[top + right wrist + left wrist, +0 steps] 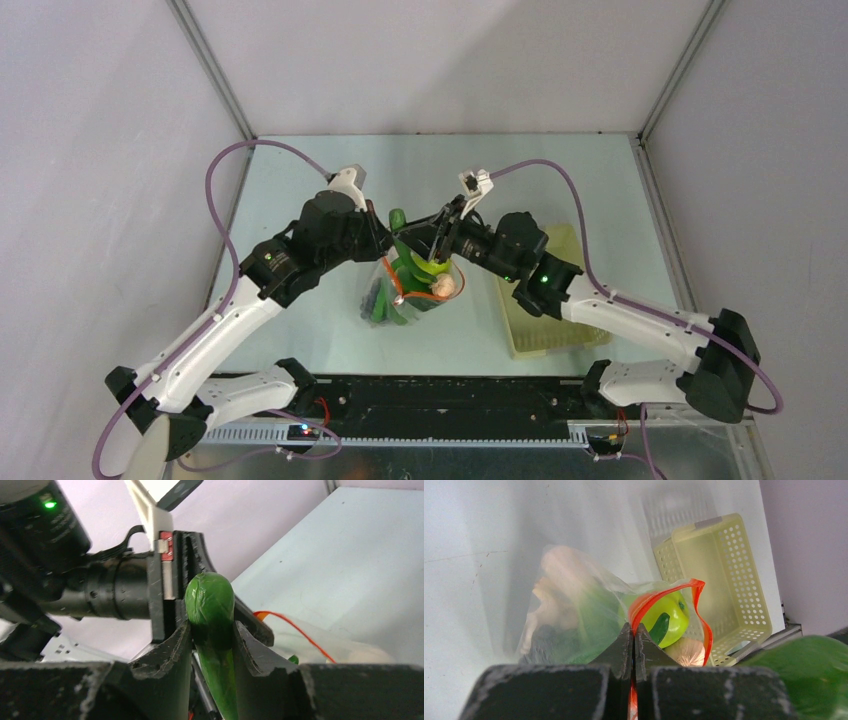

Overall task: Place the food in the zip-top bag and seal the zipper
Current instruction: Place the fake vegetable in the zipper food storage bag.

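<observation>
Between right fingers [167, 652], long green pepper [210, 605], left fingers [620, 650] pinching zipper [698, 607].

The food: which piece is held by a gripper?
The long green pepper, clamped upright in the right gripper. The green apple and mushroom lie loose inside the zip-top bag.

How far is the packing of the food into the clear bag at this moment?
Done: a green apple and a pale mushroom lie inside the clear crinkly plastic bag. In hand: the left gripper pinches the bag's orange-red zipper strip, while the right gripper grips the long green pepper at the bag's mouth. Left: release the pepper inside, then seal the zipper, which stands open.
</observation>
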You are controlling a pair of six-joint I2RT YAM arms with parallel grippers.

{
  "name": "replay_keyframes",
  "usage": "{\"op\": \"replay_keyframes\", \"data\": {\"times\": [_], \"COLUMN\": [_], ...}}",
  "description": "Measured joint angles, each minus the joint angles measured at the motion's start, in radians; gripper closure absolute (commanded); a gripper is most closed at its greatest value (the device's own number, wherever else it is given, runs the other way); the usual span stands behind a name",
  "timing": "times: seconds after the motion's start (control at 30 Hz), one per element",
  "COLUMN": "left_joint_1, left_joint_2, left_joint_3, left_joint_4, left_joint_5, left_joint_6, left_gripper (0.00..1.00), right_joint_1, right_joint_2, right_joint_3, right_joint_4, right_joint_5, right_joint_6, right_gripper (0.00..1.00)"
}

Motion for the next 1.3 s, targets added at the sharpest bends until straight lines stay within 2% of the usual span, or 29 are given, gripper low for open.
{"op": "replay_keyframes", "data": {"times": [0.23,0.53,1.3], "left_joint_1": [0.000,0.003,0.018], "left_joint_2": [0.000,0.000,-0.010], "left_joint_3": [0.000,0.000,0.000], "left_joint_4": [0.003,-0.003,-0.015], "left_joint_5": [0.004,0.002,0.000], "left_joint_6": [0.000,-0.001,-0.001], "left_gripper": [1.00,1.00,1.00], "right_joint_1": [0.039,0.083,0.127], "right_joint_2": [0.066,0.075,0.094], "right_joint_3": [0.000,-0.047,-0.111], "right_joint_4": [0.071,0.104,-0.011], "right_joint_5": [0.103,0.195,0.263], "right_joint_6": [-0.041,-0.098,-0.129], "right_gripper": [0.94,0.94,0.97]}}
